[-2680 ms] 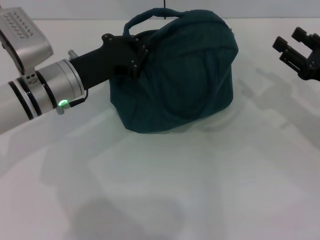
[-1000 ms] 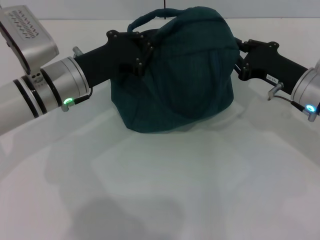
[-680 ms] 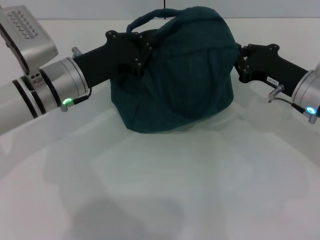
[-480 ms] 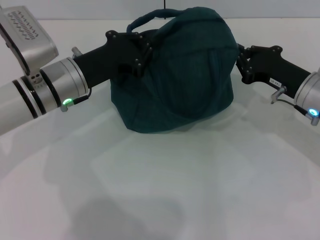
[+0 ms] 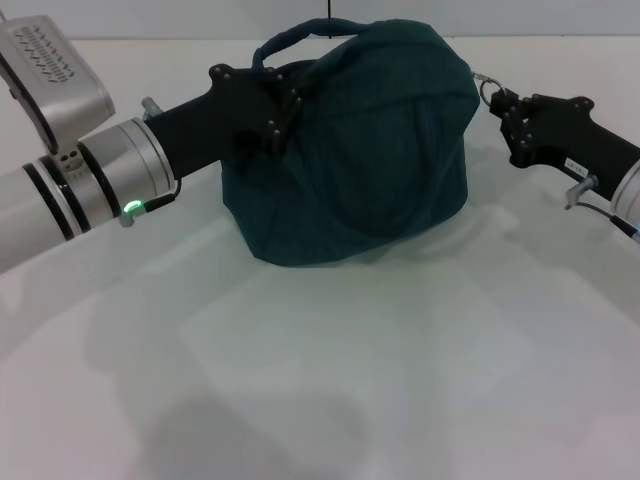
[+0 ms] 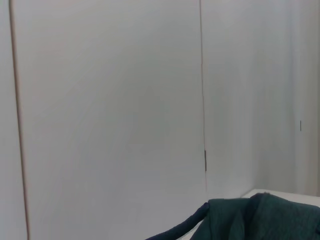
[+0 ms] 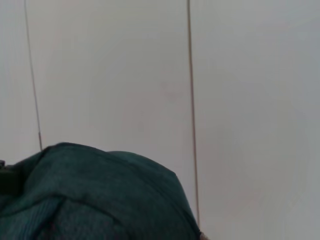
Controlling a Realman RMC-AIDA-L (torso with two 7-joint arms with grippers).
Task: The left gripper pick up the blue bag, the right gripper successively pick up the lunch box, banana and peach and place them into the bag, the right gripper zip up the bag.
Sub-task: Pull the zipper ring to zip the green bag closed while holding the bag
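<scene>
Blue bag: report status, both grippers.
Left gripper shut on the bag by its left handle. Right gripper at the zipper ring, right side. Bag bulging on table; nothing in the way.

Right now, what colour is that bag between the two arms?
The blue bag is a plain dark teal-blue fabric, with no pattern. It shows best in the head view.

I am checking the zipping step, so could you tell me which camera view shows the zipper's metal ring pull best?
The head view: the ring pull shows at the blue bag's upper right edge, at the right claw's tip. The left wrist view shows only the bag's top and a handle; the right wrist view shows only bag fabric. Neither shows the ring.
</scene>
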